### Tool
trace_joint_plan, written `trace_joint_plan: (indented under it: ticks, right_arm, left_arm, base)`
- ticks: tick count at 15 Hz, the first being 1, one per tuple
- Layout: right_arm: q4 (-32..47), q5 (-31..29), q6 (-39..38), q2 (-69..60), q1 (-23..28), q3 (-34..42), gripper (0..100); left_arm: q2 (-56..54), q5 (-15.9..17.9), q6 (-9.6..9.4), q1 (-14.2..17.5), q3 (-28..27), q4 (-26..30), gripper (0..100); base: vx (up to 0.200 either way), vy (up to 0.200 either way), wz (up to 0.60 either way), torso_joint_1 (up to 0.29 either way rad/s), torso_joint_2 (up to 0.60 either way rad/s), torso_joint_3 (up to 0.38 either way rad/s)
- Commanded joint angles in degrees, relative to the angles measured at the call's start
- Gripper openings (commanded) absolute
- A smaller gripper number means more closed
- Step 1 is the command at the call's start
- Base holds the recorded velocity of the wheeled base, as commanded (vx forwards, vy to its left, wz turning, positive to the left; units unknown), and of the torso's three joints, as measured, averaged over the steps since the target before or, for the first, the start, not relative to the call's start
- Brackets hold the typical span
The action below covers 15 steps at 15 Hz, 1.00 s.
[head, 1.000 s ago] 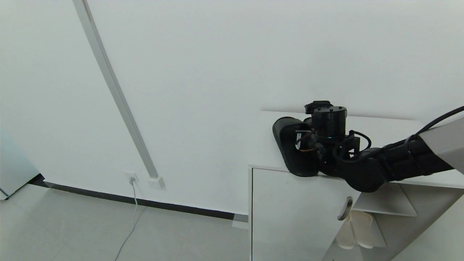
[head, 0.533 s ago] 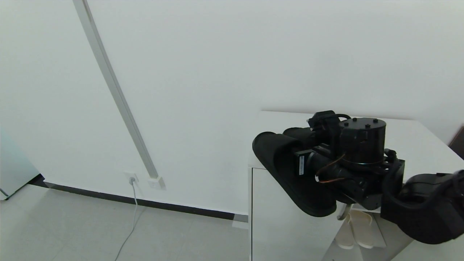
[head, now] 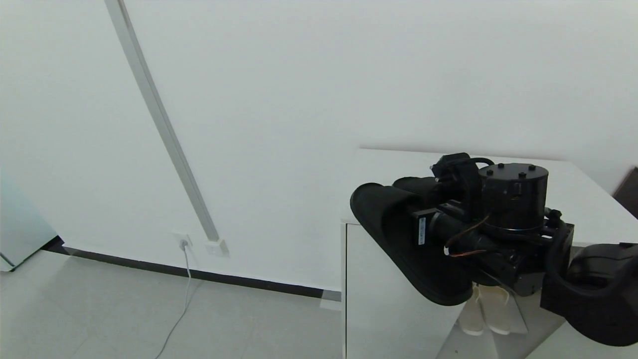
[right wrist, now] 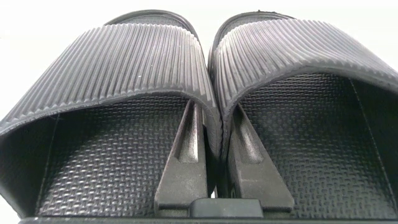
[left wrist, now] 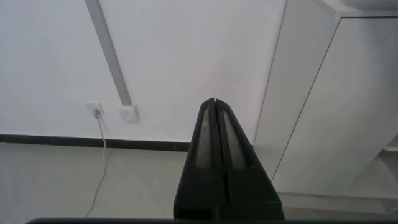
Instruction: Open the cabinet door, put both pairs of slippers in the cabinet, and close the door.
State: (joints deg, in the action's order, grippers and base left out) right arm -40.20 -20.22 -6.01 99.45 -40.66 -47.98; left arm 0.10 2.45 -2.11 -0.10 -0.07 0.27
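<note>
"Where were the black slippers [head: 394, 234]?"

"Up in the air, in front of the top edge of the white cabinet [head: 379, 169], above its closed door [head: 384, 299]. The right gripper [right wrist: 217, 134] had them clamped, one finger inside each strap, pinching the two inner sides together."

"And the white pair [head: 484, 310]?"

"Side by side, low inside the cabinet, just past the door's edge."

"The left gripper [left wrist: 215, 109]?"

"Squeezed closed on nothing, pointing at the wall beside the cabinet"
</note>
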Motion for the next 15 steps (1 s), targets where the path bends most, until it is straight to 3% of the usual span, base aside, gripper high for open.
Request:
trace_joint_plan:
  ticks: [1, 4, 6, 9, 15]
  right_arm:
    - [-0.05, 0.10, -0.05, -0.13, -0.04, 0.08, 0]
    - [-0.05, 0.19, 1.09, -0.05, 0.14, 0.70, 0]
    - [-0.14, 0.27, 1.53, -0.05, 0.14, 1.05, 0]
    - [-1.98, 0.36, 1.62, 0.04, 0.14, 1.66, 0]
    - [-2.25, 0.36, 2.05, 0.13, 0.14, 1.84, 0]
  left_arm:
    - [-0.01, 0.01, 0.00, 0.01, 0.07, 0.00, 0]
    - [-0.01, 0.01, 0.00, 0.01, -0.01, 0.00, 0]
    - [-0.01, 0.01, 0.00, 0.01, 0.07, 0.00, 0]
    - [-0.01, 0.01, 0.00, 0.01, -0.01, 0.00, 0]
    - [-0.01, 0.01, 0.09, 0.01, 0.07, 0.00, 0]
  base:
    - [-0.200, 0.000, 0.00, -0.012, 0.00, 0.007]
    - [-0.200, 0.000, 0.00, 0.001, 0.00, 0.001]
    - [0.000, 0.000, 0.00, 0.000, 0.00, 0.000]
    - [0.000, 0.000, -0.60, -0.022, 0.04, 0.038]
    - [0.000, 0.000, 0.00, -0.097, 0.24, 0.141]
